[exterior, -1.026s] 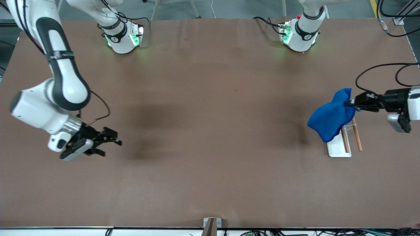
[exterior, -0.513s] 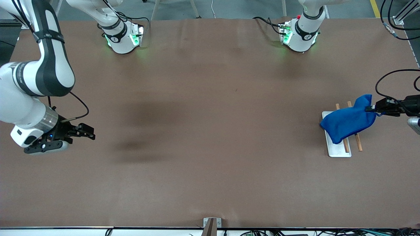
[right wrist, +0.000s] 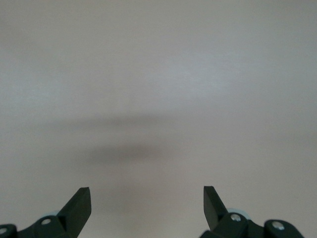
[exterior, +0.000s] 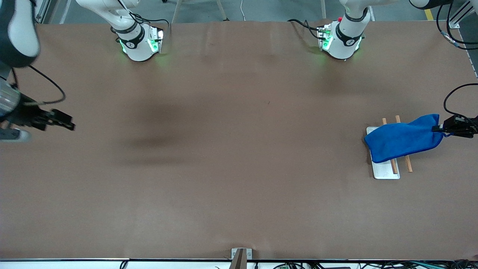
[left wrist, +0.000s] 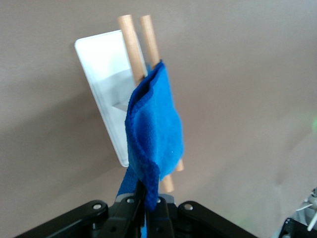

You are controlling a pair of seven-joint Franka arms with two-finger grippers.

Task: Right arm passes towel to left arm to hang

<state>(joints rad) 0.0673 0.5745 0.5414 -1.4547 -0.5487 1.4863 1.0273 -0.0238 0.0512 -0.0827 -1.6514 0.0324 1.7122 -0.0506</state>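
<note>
Pinching one end of the towel [exterior: 405, 137] between pressed-together fingers: left gripper [exterior: 440, 129], up over the table's [exterior: 239, 168] left-arm end. Draped across the two wooden rods [left wrist: 134, 49] of the rack, above its white base [exterior: 384, 170]; seemingly resting on the rods, though contact hard to confirm. Moving up and away with fingers spread wide and empty: right gripper [exterior: 69, 123], over the bare right-arm end.
</note>
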